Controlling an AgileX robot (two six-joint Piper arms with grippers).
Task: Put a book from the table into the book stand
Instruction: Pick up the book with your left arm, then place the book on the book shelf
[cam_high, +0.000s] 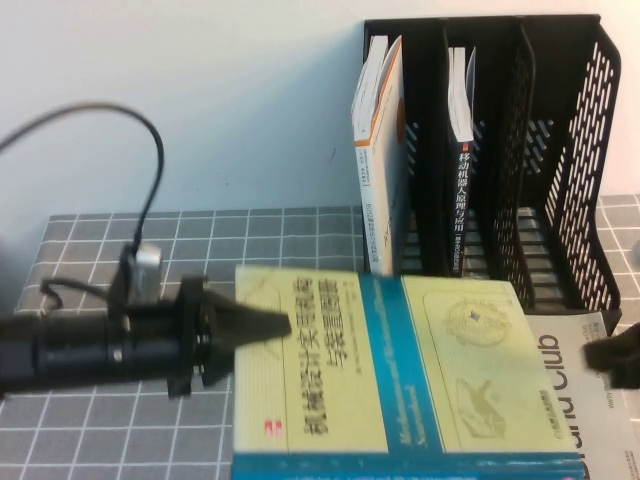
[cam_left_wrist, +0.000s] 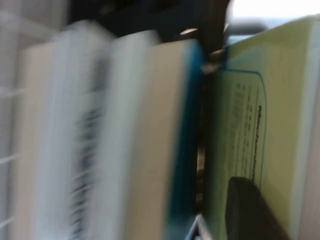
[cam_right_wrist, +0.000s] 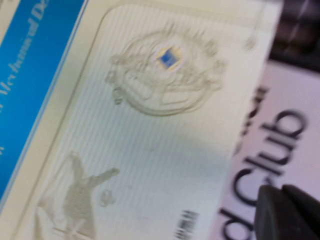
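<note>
The book (cam_high: 400, 370), thick and pale yellow-green with a blue spine band, is held up by my left gripper over the front middle of the table (cam_high: 90, 250). My left gripper (cam_high: 272, 323) reaches in from the left over the book's left edge. In the left wrist view one finger (cam_left_wrist: 252, 212) lies on the yellow-green cover (cam_left_wrist: 270, 110); the other finger is hidden. My right gripper (cam_high: 605, 357) hovers shut and empty at the right edge of the high view, fingertips together (cam_right_wrist: 287, 212) above the white "Club" book (cam_right_wrist: 272, 150). The black book stand (cam_high: 560, 150) stands at the back right.
The stand's left slot holds a white-and-orange book (cam_high: 380, 150), and its middle slot holds a dark book (cam_high: 462, 170). The "Club" book (cam_high: 565, 400) lies beside and partly under the yellow-green book. A black cable (cam_high: 150, 150) loops above the left arm.
</note>
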